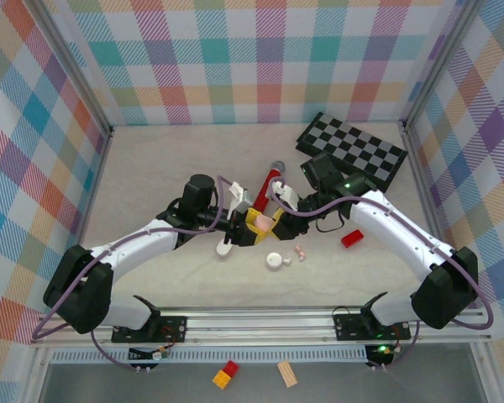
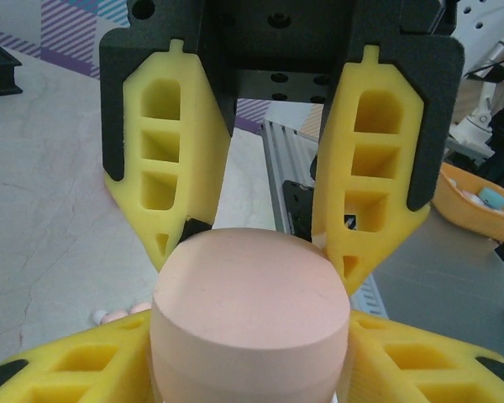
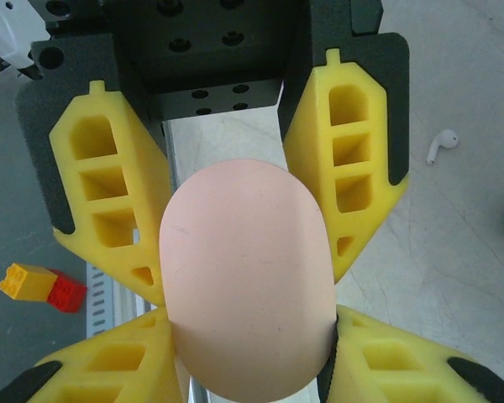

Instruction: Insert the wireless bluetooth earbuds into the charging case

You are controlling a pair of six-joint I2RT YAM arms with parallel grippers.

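Pale table (image 1: 151,168), smooth pink pebble-like case (image 3: 248,277).

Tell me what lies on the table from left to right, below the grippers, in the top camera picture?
Small white plastic piece → round white plastic case → tiny pinkish plastic earbuds → red rectangular block.

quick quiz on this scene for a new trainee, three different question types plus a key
1. True or false: the red cylindrical microphone sits between the fingers of the left gripper.
2. What is between the fingers of the right gripper? A) black-and-white checkerboard B) smooth pink pebble-shaped plastic case C) red block
3. Fill in: the white stemmed earbud lies loose on the ___.
Key: 1 false; 2 B; 3 table.
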